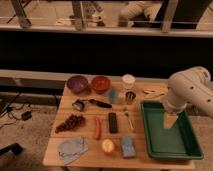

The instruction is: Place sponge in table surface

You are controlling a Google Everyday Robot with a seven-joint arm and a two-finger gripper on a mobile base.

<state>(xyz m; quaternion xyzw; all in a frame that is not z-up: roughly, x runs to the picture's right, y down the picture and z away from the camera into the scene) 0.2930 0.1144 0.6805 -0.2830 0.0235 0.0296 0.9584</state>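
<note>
From where I'm standing, the sponge [128, 146] is lying flat on the table surface [86, 115], right at the 6 o'clock edge nearest me. A round orange-yellow fruit [107, 145] is sitting just beside it at its 9 o'clock, and the grey-blue cloth [71, 148] is lying further along the same way.

I'm judging the sponge to be very light and soft, so it is likely giving under any squeeze rather than slipping. It looks neither fragile nor heavy, and a gentle pinch should be enough. The best hold is looking like the two long sides, taken across the narrow width from straight above. Fingers coming down there would be keeping clear of the fruit, provided they are not spreading far towards 9 o'clock.

The gripper [170, 122] is hanging over the green tray [167, 142], which is filling the table's 4 o'clock corner. That is putting it at about 2 o'clock from the sponge and well apart from it. It is pointing straight down, with the pale arm [187, 90] bending in from the 3 o'clock side above it. Its fingers are standing wide, and I am seeing nothing between them.

Since the sponge is already resting on the wood, the placing is looking done to me.
</note>
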